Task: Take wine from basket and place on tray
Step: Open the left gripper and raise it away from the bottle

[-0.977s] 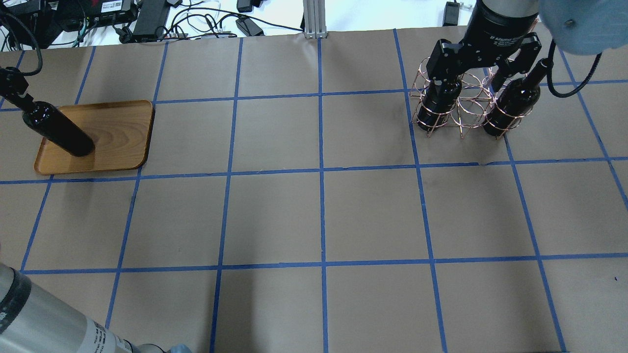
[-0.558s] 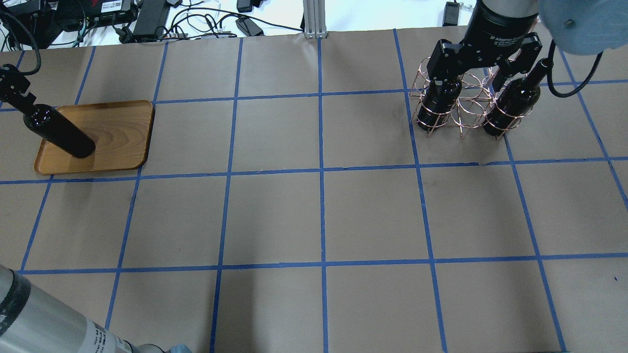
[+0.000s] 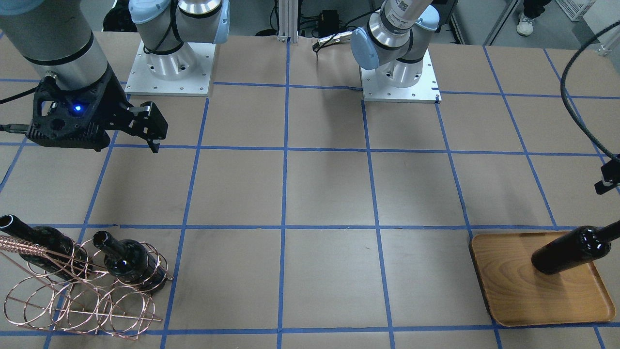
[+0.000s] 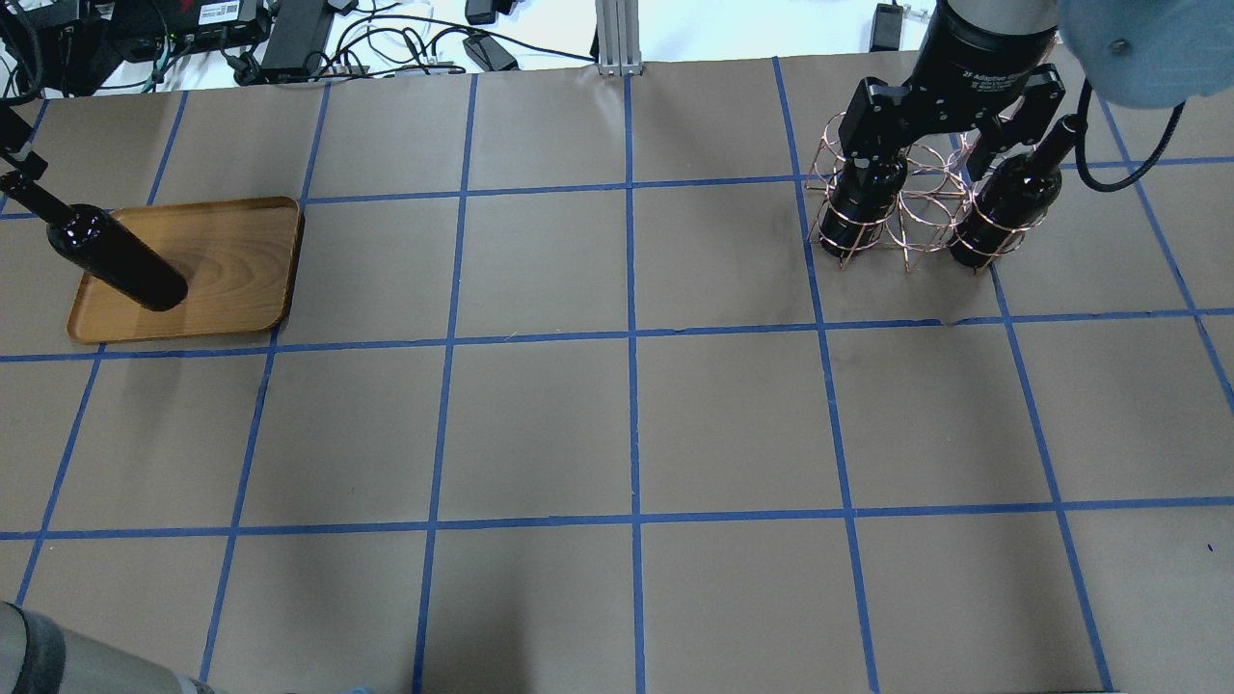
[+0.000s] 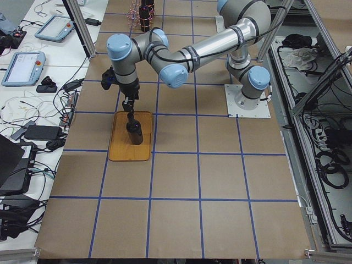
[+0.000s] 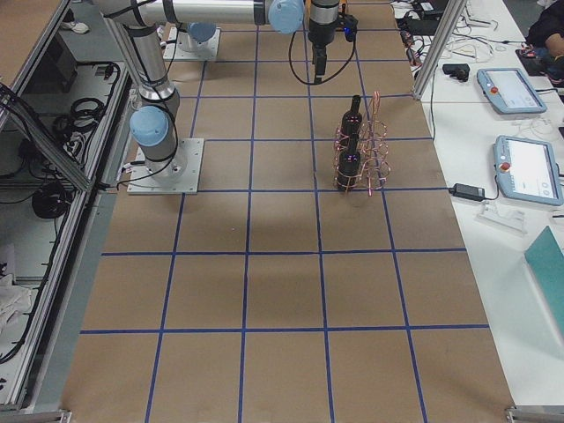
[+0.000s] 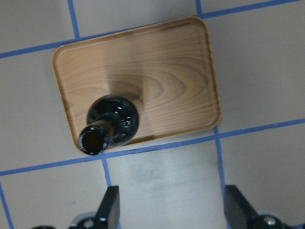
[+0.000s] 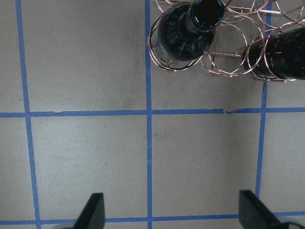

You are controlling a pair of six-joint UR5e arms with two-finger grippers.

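Observation:
One wine bottle (image 4: 116, 258) stands upright on the wooden tray (image 4: 231, 270) near its outer edge; it also shows in the left wrist view (image 7: 112, 121) and the front view (image 3: 566, 251). My left gripper (image 7: 172, 210) is open and empty, above and off the bottle's mouth, at the overhead view's left edge (image 4: 17, 154). Two more bottles (image 4: 863, 198) (image 4: 1007, 207) stand in the copper wire basket (image 4: 916, 207). My right gripper (image 4: 940, 145) hovers over bare table beside the basket, open and empty, with both bottles ahead of it in its wrist view (image 8: 188, 31) (image 8: 281, 57).
Brown paper with a blue tape grid covers the table (image 4: 627, 424). Cables and power bricks (image 4: 289, 39) lie past the far edge. The two arm bases (image 3: 167, 63) (image 3: 399, 72) stand on the robot's side.
My left gripper has come off the bottle's neck and lifted up and away. The bottle stays standing on the tray. The right arm has not moved.

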